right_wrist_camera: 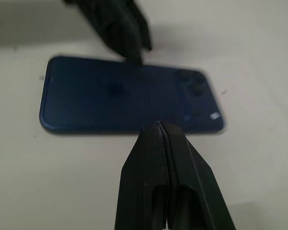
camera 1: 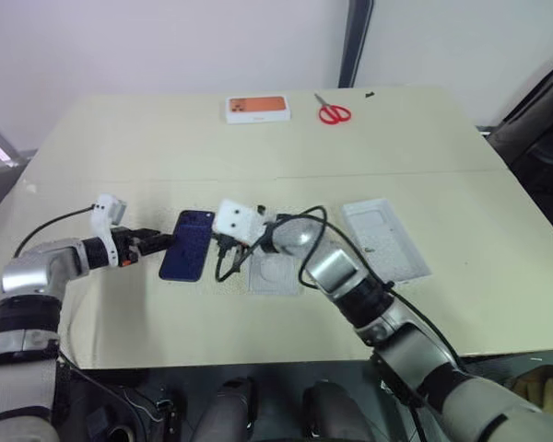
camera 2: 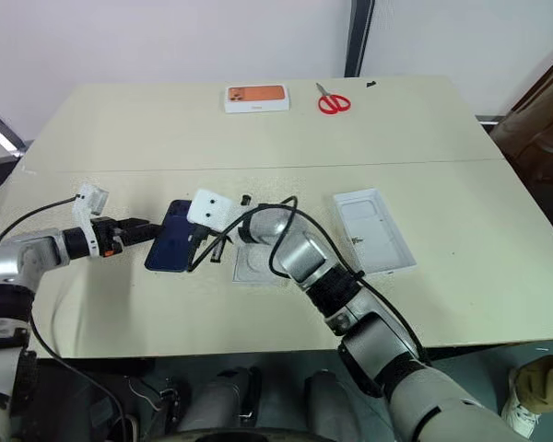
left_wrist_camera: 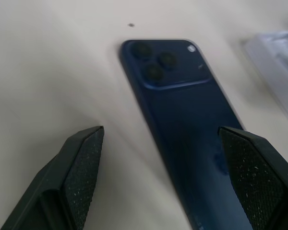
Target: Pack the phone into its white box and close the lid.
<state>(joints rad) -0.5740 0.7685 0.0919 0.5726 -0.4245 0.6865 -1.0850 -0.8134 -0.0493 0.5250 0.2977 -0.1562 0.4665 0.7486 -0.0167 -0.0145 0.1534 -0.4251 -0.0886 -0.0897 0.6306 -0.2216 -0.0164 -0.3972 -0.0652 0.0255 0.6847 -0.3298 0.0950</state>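
Jaws, left: the left gripper [camera 1: 163, 241] has its jaws spread wide, released, holding nothing; in the left wrist view one finger [left_wrist_camera: 81, 165] stands over bare counter and the other over the near part of the phone.
Jaws, right: the right gripper [right_wrist_camera: 159, 132] is clenched, its two fingers pressed together with nothing between them, its tip at the long edge of the phone on the side away from the left gripper.
Phone: the phone [camera 1: 188, 244] lies flat on the counter [camera 1: 147, 147], back up, its camera cluster at the far end, between the two grippers.
Insert: a white insert [camera 1: 275, 273] with an oval recess lies just beside the right gripper, partly under the right arm.
White tray: a shallow white cardboard piece [camera 1: 387, 239] lies open side up, to the right of the insert and apart from it; I cannot tell whether it is the base or the lid.
Far edge: an orange-topped white box [camera 1: 257, 109] and red-handled scissors [camera 1: 333, 112] lie well apart from the phone.
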